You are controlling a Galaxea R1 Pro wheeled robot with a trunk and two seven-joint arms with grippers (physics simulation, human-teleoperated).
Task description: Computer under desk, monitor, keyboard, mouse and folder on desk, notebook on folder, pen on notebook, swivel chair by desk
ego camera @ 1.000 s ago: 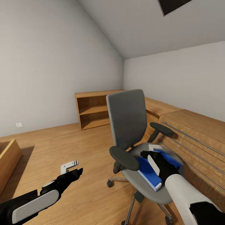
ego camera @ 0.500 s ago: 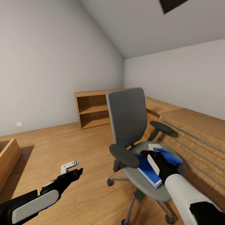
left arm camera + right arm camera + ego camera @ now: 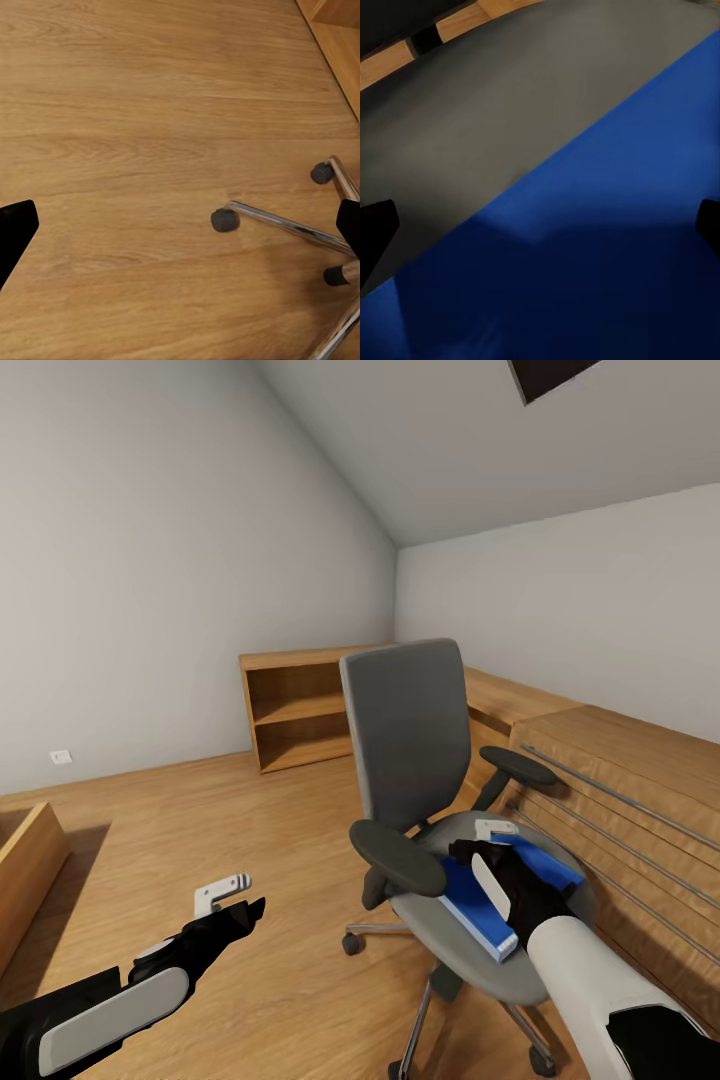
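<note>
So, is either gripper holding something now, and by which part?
Nothing is held. The left gripper hangs open over the floor. The right gripper's fingers are spread wide apart above the blue folder on the swivel chair, not closed on it.

Floor: open planks left of the chair, free passage around the left pincer. Chair seat: hemmed by left armrest, right armrest and backrest; approach open from above and the front. Chrome base legs and casters spread low. Wooden units close off the right side; bookcase stands against the far wall.
</note>
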